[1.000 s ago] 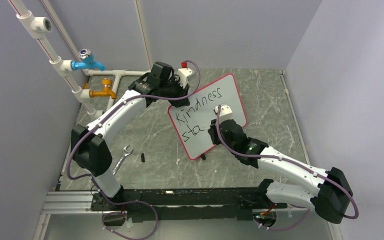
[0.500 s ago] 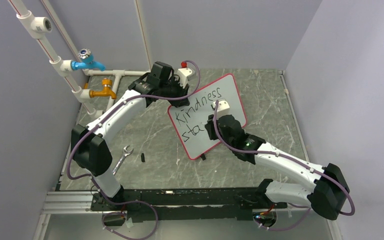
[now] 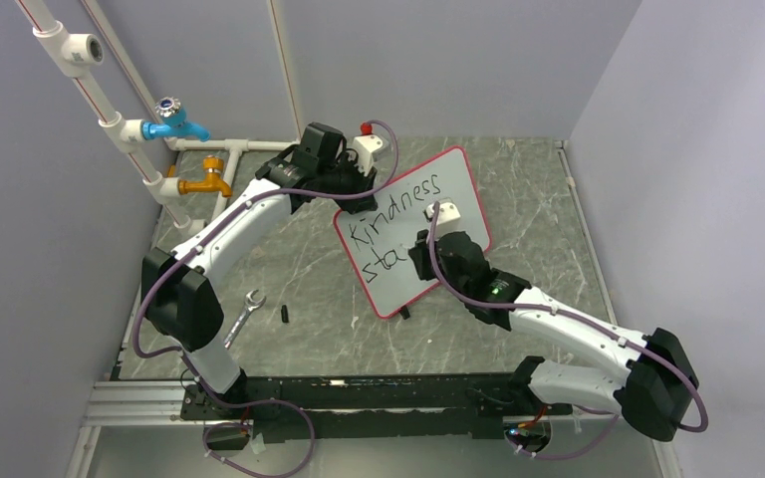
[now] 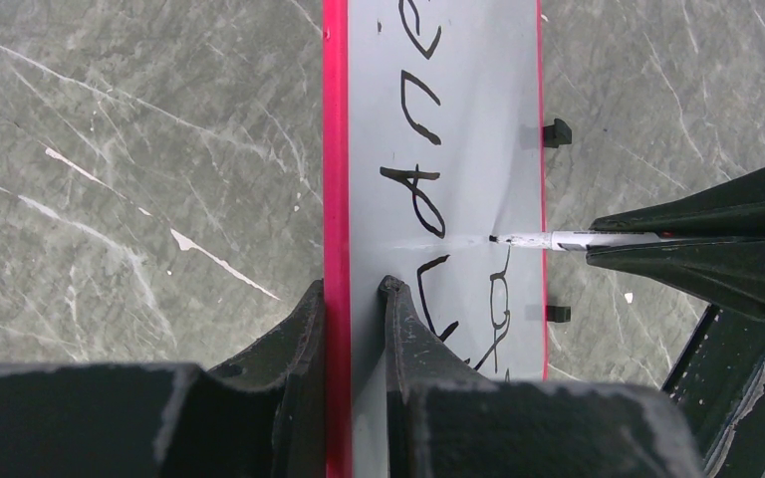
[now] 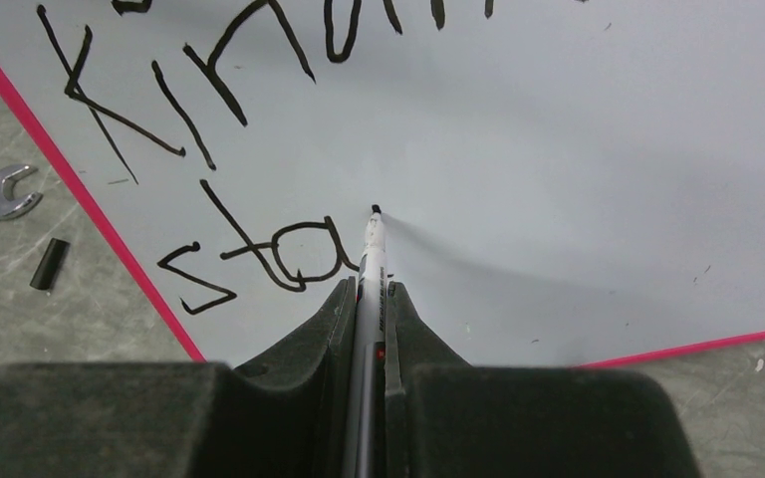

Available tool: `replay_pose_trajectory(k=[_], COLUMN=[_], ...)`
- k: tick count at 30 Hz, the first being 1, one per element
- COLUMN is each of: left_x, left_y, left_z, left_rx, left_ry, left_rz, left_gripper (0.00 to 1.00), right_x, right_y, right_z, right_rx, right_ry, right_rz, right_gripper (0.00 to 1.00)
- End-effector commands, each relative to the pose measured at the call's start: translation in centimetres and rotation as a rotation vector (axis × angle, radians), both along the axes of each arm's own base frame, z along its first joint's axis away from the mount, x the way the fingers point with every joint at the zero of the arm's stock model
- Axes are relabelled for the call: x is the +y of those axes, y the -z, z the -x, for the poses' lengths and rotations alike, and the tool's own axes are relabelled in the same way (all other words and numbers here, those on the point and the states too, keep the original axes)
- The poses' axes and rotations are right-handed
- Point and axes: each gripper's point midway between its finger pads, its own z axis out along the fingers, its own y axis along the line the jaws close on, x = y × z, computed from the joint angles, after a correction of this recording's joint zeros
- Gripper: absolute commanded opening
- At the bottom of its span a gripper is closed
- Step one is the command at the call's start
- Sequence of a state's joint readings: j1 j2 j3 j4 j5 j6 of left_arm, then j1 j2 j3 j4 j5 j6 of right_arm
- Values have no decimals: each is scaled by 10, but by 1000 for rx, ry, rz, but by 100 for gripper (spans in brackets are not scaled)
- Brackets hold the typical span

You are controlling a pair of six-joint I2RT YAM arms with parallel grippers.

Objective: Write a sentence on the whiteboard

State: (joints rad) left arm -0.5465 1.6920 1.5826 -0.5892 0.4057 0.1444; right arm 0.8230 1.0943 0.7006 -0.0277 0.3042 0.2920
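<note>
The whiteboard (image 3: 398, 274), white with a thin red rim, stands tilted on the table. My left gripper (image 4: 352, 289) is shut on its upper left edge (image 4: 336, 149). The sentence (image 3: 393, 219) reads "Kindness" and below it "sta" (image 5: 259, 254) in black. My right gripper (image 5: 369, 289) is shut on a marker (image 5: 371, 249); its black tip rests on the board just right of the "a". The marker also shows in the left wrist view (image 4: 558, 239). The right gripper (image 3: 421, 254) sits in front of the board's middle.
A small wrench (image 3: 242, 311) and a black marker cap (image 3: 285, 313) lie on the grey marble table left of the board. White pipes with a blue tap (image 3: 174, 121) and a yellow tap (image 3: 207, 181) stand at the back left. Grey walls enclose the table.
My right gripper moved the marker slightly up and left from the end of "sta" and now holds the tip just right of the "a". The left arm and board stayed still.
</note>
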Motion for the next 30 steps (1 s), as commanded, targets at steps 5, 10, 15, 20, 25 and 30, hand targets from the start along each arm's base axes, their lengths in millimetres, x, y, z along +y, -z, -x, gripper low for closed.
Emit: replay_pose_trajectory(k=[5,10,15,20,25,30], left_x=[38,38,38,38,37,37], left_y=[56,56,56,56,56,56], left_z=[16,16,16,16,16,16], left_rx=[57,56,57,58,60,61], left_ry=[14,12,12,12,14,14], left_rz=[-280,-281,-277,-277,-276,-275], left_gripper=[0,0,0,0,0,0], right_x=[-4,-8,-10,-10,-10,-6], right_y=[13,18,13,12,13,7], right_z=[7,12,14,16,15,8], right_rx=[23,42,40,43,44,30], right_ry=[4,3,1,-4,1,5], right_rz=[-32,-18,-25,-28,-28,-26], right_gripper=[0,0,0,0,0,0])
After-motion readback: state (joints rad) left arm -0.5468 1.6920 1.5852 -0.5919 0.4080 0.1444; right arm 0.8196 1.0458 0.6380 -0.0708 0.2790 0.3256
